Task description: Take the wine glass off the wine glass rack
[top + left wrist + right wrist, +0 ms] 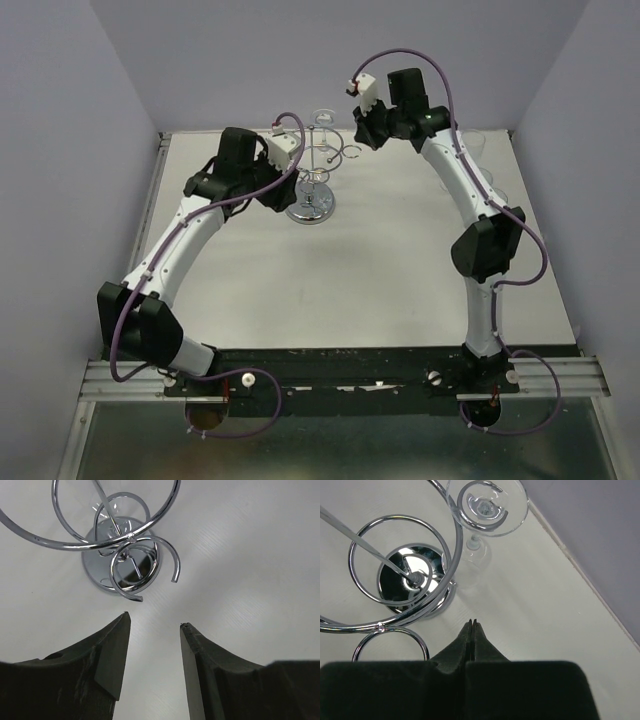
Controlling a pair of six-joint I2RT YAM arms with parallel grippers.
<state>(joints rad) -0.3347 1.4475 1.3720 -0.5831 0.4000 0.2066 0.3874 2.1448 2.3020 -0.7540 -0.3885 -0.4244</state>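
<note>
The glass (487, 507) hangs bowl-down by its foot in one ring of the rack (395, 587), on the desk (400, 280), so I have the right jaws shut and empty near it and the left jaws gaping, empty, opposite, likely to steady the rack.

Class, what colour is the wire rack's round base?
Its round base is mirrored chrome silver; right wrist view.

1. Left wrist view: the table (250, 555) lies bare centre and right; the wine glass rack (97, 565) crowds the upper left.
2. Right wrist view: the wine glass (516, 507) hangs top centre beside the rack's hoop; a wall (600, 540) closes the right side.
</note>
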